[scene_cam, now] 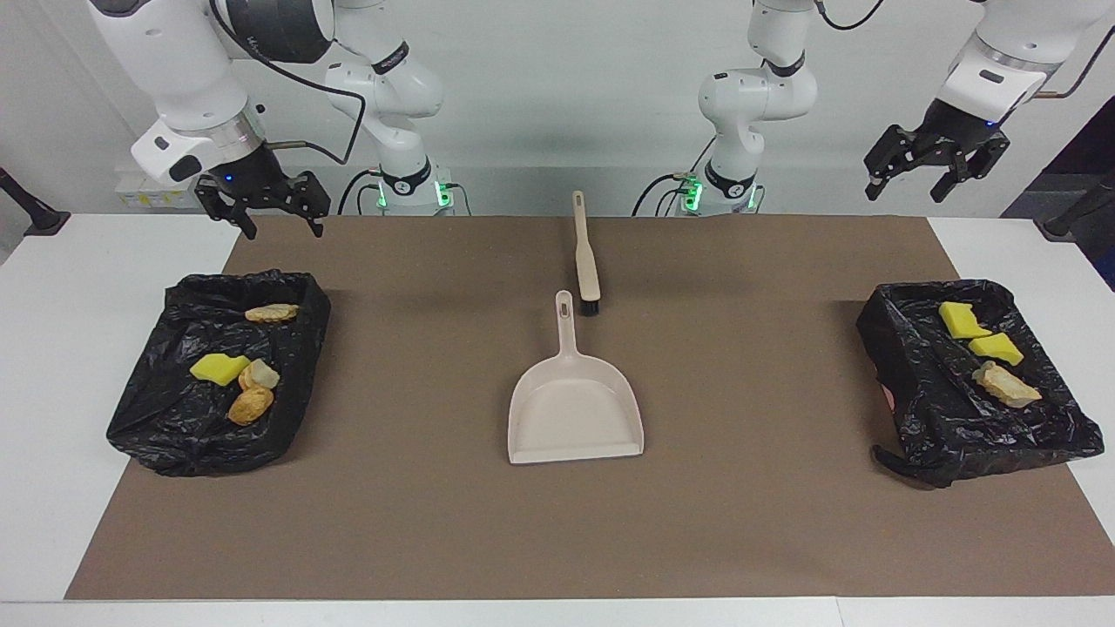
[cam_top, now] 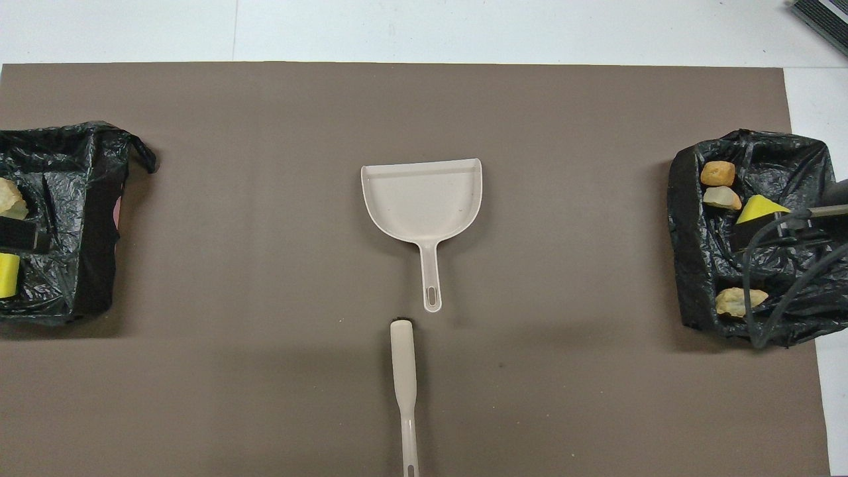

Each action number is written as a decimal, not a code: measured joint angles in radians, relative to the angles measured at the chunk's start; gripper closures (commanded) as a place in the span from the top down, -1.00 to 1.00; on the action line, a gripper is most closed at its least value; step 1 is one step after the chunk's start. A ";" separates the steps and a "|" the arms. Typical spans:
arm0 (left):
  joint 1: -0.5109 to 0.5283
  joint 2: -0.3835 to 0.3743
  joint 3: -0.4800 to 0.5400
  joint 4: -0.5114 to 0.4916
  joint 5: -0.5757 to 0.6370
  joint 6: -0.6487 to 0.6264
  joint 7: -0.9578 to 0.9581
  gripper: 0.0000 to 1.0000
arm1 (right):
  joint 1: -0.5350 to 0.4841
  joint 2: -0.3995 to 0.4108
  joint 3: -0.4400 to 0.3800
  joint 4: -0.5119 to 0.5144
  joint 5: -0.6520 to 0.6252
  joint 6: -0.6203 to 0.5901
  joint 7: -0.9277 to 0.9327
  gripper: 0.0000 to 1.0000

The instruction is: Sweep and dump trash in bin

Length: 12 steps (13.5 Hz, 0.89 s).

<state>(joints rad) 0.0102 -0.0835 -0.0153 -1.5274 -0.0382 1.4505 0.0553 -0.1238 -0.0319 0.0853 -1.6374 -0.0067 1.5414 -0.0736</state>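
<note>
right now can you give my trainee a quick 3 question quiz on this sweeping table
1. True or false: the dustpan holds trash.
2. Which lies nearer to the robots: A the brush, B the dustpan?
3. Where is all the trash now?

Key:
1. False; the pan is empty.
2. A.
3. In the two black-lined bins: one at the right arm's end, one at the left arm's end. The left gripper and right gripper hang open, holding nothing.
</note>
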 measured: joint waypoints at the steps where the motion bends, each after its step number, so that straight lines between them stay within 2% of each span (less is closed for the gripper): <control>1: 0.003 0.000 0.000 0.000 0.000 0.000 0.000 1.00 | 0.000 0.000 0.000 0.000 0.000 0.000 0.000 1.00; 12: 0.011 -0.001 0.000 -0.001 0.000 -0.001 0.001 1.00 | 0.000 0.000 0.000 0.000 0.000 0.000 0.000 1.00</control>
<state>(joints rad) 0.0216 -0.0848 -0.0157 -1.5283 -0.0379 1.4497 0.0558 -0.1238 -0.0318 0.0853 -1.6374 -0.0067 1.5414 -0.0736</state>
